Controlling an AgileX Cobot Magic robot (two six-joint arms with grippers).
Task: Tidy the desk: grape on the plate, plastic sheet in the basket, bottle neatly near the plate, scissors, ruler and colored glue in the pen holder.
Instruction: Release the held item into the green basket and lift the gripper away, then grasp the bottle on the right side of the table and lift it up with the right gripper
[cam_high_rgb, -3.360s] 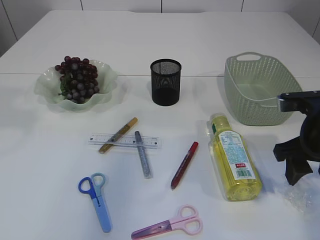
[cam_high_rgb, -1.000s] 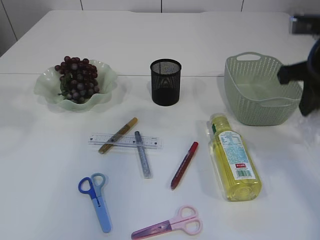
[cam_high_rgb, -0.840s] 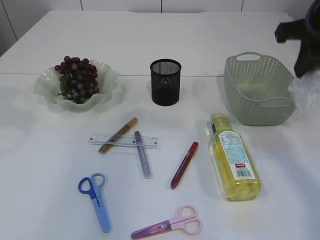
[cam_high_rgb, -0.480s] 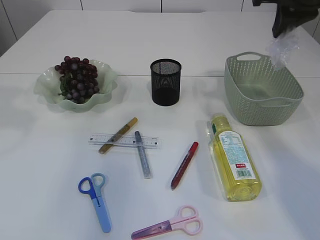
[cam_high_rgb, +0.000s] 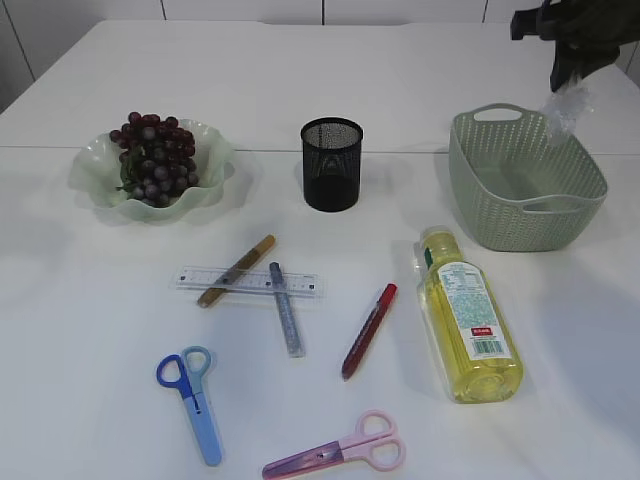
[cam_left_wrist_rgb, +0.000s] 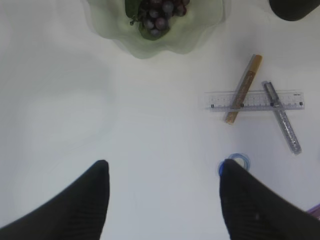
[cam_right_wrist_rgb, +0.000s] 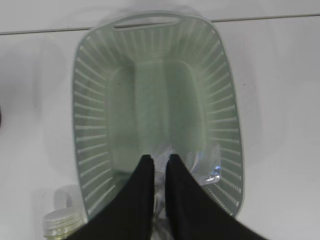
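You had the right gripper (cam_right_wrist_rgb: 159, 165) nearly closed, pinching the plastic sheet (cam_high_rgb: 563, 103) above the basket (cam_high_rgb: 470, 175) at the worktop's far right corner. Best release only once the sheet hung inside the rim. Left gripper (cam_left_wrist_rgb: 162, 172) stood wide open, holding nothing, above bare white worktop (cam_high_rgb: 90, 330). White panelled wall behind.
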